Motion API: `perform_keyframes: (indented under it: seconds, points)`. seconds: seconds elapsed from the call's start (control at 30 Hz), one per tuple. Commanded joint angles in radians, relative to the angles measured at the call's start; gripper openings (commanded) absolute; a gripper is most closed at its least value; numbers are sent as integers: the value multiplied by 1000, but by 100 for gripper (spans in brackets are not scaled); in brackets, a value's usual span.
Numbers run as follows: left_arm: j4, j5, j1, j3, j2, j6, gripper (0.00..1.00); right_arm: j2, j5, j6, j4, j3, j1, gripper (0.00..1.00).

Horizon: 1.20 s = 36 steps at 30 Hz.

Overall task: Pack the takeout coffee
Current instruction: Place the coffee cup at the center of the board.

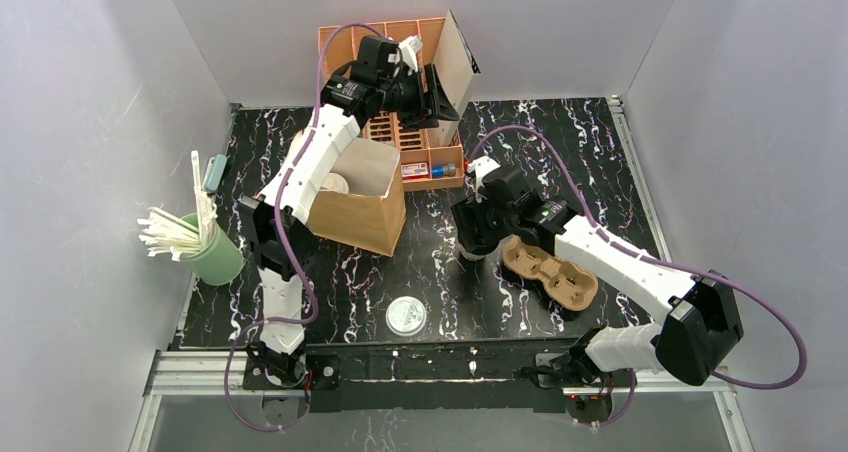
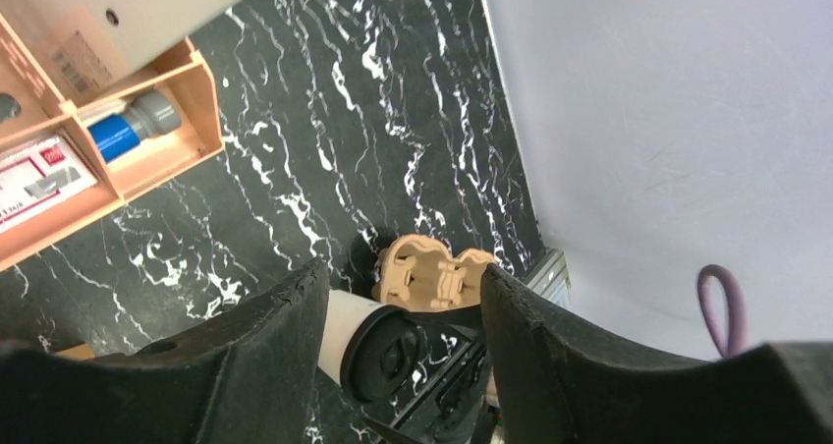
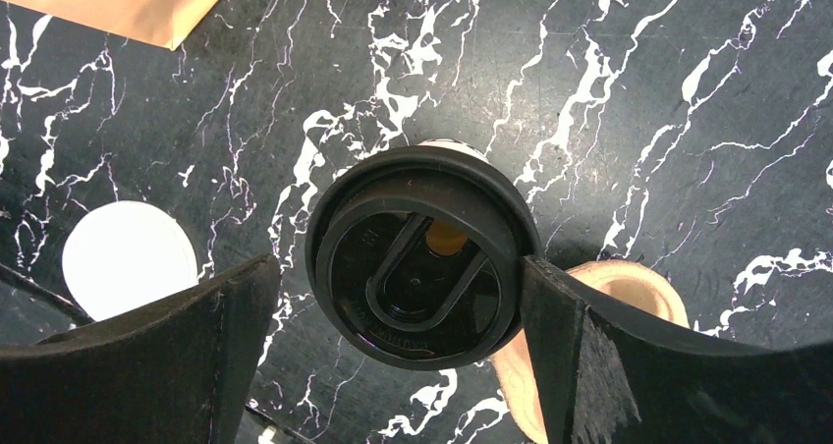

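Standing upright on the table [image 1: 590, 162], the cup [image 2: 342, 334] wears its black lid [image 3: 422, 257]. It sits mid-table, just left of the pulp carrier [image 1: 548, 272] and right of the brown bag [image 1: 365, 207]. The right gripper [image 3: 398, 267] hangs directly over it, jaws spread wide to either side of the lid. One finger [image 3: 196, 346] stands clear of the rim, the other looks to be right at the rim's edge, and nothing is clamped. The left gripper [image 2: 403, 272] is at the far side by the orange organizer [image 1: 400, 122], released, with nothing between its jaws. Its camera looks past the fingers to the cup and carrier. A flat white lid [image 1: 406, 315] lies by the near edge, left of the cup. A green cup [image 1: 215, 257] of straws stands at the left edge.
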Motion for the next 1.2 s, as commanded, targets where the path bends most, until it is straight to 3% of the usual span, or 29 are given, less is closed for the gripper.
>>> perform_keyframes:
  seconds: [0.0,0.17,0.3,0.63,0.8,0.93,1.17]
  points:
    - [-2,88,19,-31,6,-69,52,-42,7,-19,58,-21,-6,98]
    - [-5,101,25,-42,28,-77,40,-55,98,-21,87,-49,-6,98]
    - [-17,171,25,-68,51,-73,32,-84,76,-37,134,-70,-6,98]
    - [-64,290,-10,-119,110,12,34,-100,18,-26,174,-94,-6,98]
    - [-145,285,-62,-149,139,134,47,-81,10,-20,161,-87,-6,98]
    - [-198,255,-71,-190,145,162,65,-72,9,-18,159,-84,-6,98]
    - [-208,331,-104,-273,132,212,75,-42,7,-15,148,-73,-6,98]
